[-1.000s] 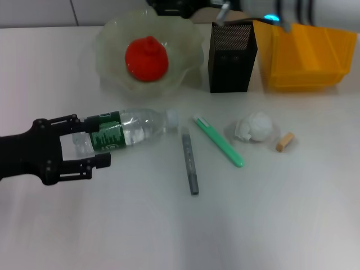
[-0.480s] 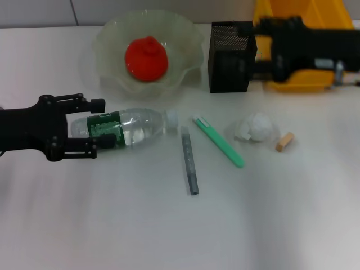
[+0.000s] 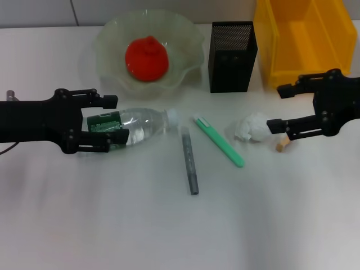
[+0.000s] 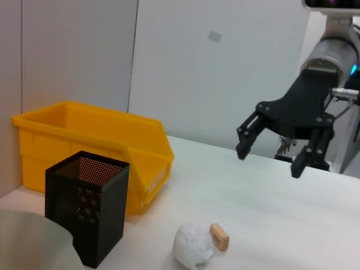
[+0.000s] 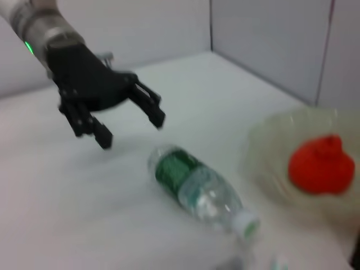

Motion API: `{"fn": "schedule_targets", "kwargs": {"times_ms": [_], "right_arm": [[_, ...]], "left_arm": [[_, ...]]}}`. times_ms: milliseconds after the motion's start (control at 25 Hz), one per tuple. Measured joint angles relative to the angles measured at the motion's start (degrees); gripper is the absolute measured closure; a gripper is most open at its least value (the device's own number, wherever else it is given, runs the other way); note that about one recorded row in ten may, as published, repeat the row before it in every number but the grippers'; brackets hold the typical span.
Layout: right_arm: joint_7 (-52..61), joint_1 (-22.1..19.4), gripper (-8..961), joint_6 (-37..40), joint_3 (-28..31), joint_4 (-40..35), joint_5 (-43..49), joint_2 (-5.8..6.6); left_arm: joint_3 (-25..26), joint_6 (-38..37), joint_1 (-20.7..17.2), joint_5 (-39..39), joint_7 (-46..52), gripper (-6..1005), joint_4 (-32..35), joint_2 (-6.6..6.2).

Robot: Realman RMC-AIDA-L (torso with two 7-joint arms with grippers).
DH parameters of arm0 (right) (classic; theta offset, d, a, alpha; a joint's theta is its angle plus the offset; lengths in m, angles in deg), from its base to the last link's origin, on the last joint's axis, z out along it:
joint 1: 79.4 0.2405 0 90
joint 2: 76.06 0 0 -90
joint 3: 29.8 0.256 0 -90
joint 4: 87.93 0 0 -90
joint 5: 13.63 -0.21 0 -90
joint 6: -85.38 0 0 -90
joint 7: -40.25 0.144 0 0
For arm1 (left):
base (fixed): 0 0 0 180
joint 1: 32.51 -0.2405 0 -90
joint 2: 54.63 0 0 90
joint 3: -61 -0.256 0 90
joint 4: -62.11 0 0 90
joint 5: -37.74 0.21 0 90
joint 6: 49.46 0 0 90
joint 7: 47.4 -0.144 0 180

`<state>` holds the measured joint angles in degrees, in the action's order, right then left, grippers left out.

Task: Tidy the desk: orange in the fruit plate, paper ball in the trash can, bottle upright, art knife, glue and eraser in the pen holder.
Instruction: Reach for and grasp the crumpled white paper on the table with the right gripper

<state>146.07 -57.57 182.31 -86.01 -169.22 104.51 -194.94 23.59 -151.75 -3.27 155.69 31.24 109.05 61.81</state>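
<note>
My left gripper, jaws apart, hovers above the base of the bottle at centre left, its long axis running left-right, cap rightward.

My right gripper has the eraser beneath. The paper ball and eraser crowd its lower finger; the trash can walls off behind.

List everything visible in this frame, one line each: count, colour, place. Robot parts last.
orange: 1, red-orange, in the fruit plate
fruit plate: 1, pale green, far left
pen holder: 1, black mesh, far centre
trash can: 1, yellow, far right
bottle: 1, clear, green label, lying
grey pen-like tool: 1, centre
green pen-like tool: 1, centre
paper ball: 1, white
eraser: 1, tan, beside paper ball
left gripper: open, above the bottle
right gripper: open, above the eraser
</note>
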Motion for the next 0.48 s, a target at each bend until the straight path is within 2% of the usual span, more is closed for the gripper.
{"fn": "schedule_targets", "kwargs": {"times_ms": [240, 480], "right_arm": [[12.18, 6.04, 169, 1.32, -1.51, -4.87, 14.39, -0.1], [17.96, 14.64, 170, -0.04, -3.03, 2.4, 25.91, -0.18]], "left_arm": [[-0.11, 0.69, -0.24, 0.78, -0.94, 222, -0.42, 0.63], [-0.56, 0.46, -1.02, 0.98, -1.44, 223, -0.85, 0.7]]}}
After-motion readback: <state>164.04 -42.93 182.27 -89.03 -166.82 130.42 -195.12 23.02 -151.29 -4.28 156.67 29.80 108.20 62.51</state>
